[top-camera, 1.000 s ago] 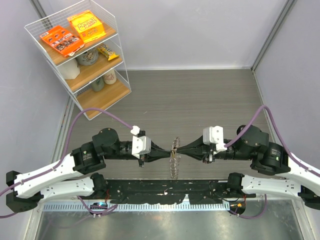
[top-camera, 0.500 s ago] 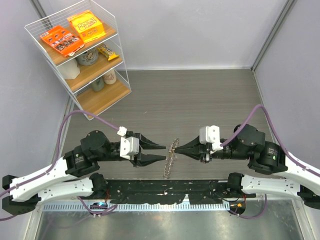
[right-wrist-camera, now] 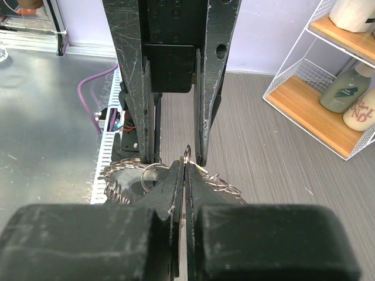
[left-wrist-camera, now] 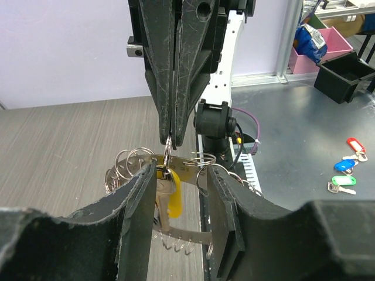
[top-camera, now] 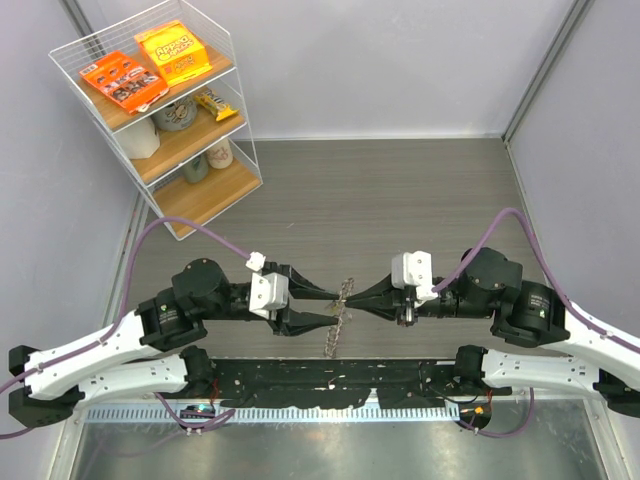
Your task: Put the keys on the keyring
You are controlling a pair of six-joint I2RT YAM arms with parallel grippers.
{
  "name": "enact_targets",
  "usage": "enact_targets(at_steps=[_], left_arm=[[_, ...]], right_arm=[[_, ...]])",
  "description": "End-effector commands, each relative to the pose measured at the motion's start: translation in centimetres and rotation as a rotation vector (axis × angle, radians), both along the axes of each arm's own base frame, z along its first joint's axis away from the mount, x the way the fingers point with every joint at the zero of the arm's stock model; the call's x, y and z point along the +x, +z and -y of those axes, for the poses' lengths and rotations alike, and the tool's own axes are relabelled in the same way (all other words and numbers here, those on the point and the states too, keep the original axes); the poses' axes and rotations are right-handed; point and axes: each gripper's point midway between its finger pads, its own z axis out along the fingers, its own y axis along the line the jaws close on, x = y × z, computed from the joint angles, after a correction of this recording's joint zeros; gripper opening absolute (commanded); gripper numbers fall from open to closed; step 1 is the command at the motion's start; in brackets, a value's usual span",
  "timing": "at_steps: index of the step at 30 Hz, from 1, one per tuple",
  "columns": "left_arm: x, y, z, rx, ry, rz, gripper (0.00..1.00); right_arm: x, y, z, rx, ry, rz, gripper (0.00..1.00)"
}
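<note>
Looking down from above, we find the right gripper [top-camera: 351,298] near the middle of the tabletop [top-camera: 400,200], reaching left. Its fingers are clenched on the upper rim of the keyring [top-camera: 337,318]. The keyring hangs from those fingertips as a limp, jagged loop with many small wire rings around its rim. We cannot tell whether its lower end touches the tabletop.

The left gripper [top-camera: 333,306] reaches right and meets the right gripper tip to tip. Its fingers are released and stand apart, both tips at the left face of the keyring, and the loop reaches out past both of them. In the left wrist view the small wire rings overlap both fingers [left-wrist-camera: 139,211]; we cannot tell whether they touch.

In the same view a yellow key [left-wrist-camera: 174,204] hangs inside the loop, directly below the right gripper's tips. A silver blade [left-wrist-camera: 162,196] lies just beside it on the left. We cannot tell whether either is threaded onto the keyring.

A wire shelf unit [top-camera: 160,110] stands at the far left corner, well apart from both grippers.
</note>
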Motion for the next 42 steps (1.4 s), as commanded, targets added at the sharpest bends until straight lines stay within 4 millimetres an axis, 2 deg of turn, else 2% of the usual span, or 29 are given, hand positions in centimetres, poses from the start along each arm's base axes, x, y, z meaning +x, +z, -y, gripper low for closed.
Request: enact_targets(at_steps=[1,5,11,15,26,31,36,38,39,40,41,42], left_arm=[[0.0,1.5,0.2,-0.053,-0.005,0.023,0.45],[0.1,1.3,0.4,-0.047,-0.001,0.025,0.42],[0.2,1.2,0.5,-0.035,-0.002,0.027,0.16],[0.2,1.1,0.5,-0.032,-0.004,0.025,0.08],[0.2,1.1,0.5,-0.033,-0.002,0.027,0.03],[0.1,1.1,0.5,-0.035,-0.008,0.025,0.07],[-0.1,1.3,0.5,-0.041,-0.016,0.027,0.14],[-0.2,1.4,0.4,-0.046,-0.021,0.028,0.16],[-0.2,1.4,0.4,-0.049,-0.019,0.028,0.16],[-0.2,1.4,0.4,-0.047,-0.022,0.027,0.16],[-0.3,1.4,0.4,-0.047,-0.027,0.026,0.16],[-0.3,1.4,0.4,-0.047,-0.029,0.028,0.16]], right_arm=[[-0.7,3.4,0.1,0.101,0.030,0.024,0.05],[-0.9,3.4,0.1,0.102,0.039,0.024,0.06],[-1.1,3.8,0.2,0.118,0.048,0.027,0.06],[-1.1,4.0,0.3,0.135,0.048,0.029,0.06],[-1.2,4.6,0.4,0.210,0.047,0.035,0.05],[-1.1,5.3,0.4,0.271,0.043,0.049,0.05],[-0.7,5.0,0.0,0.308,0.027,0.069,0.06],[-0.6,5.9,0.1,0.361,0.023,0.097,0.06],[-0.5,5.5,0.0,0.361,0.018,0.099,0.06],[-0.6,6.1,0.2,0.392,0.017,0.114,0.06],[-0.4,5.7,0.0,0.393,0.014,0.119,0.06],[-0.4,6.2,0.1,0.418,0.010,0.132,0.06]])
